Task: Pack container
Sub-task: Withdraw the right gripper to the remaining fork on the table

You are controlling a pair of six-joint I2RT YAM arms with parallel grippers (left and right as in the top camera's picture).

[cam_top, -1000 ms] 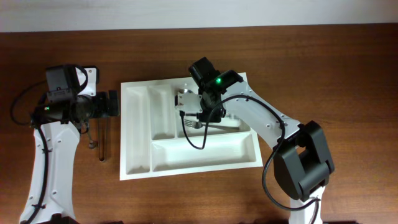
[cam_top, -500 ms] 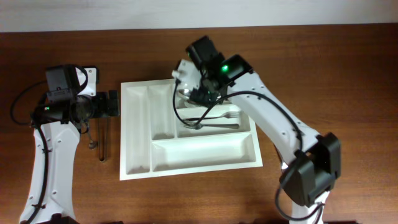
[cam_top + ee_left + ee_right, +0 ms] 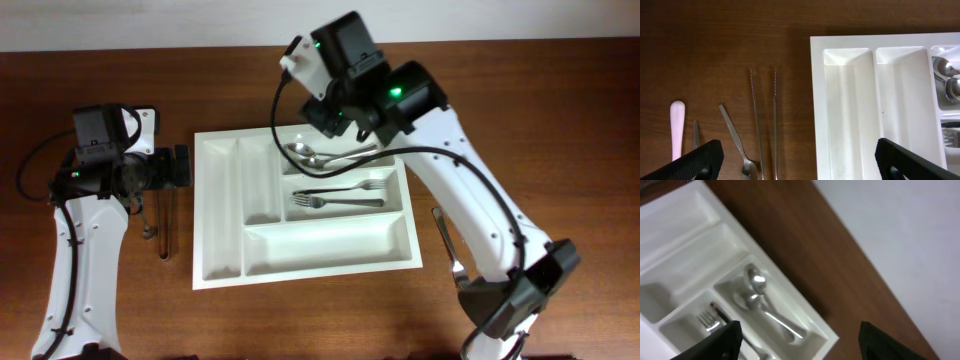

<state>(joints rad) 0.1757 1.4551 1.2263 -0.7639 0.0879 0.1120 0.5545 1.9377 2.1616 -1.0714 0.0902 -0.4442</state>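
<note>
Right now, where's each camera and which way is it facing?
Overhead: fixed above the wooden table, looking straight down on the white rectangular plastic cutlery tray; both arms show.
Left wrist: looks down at tray's left slots and cutlery beside it; own black fingertips at bottom corners.
Right wrist: tilted across the tray's spoon compartment to the table edge; own fingertips at bottom.
Shared: all see tray and silver spoons.
</note>
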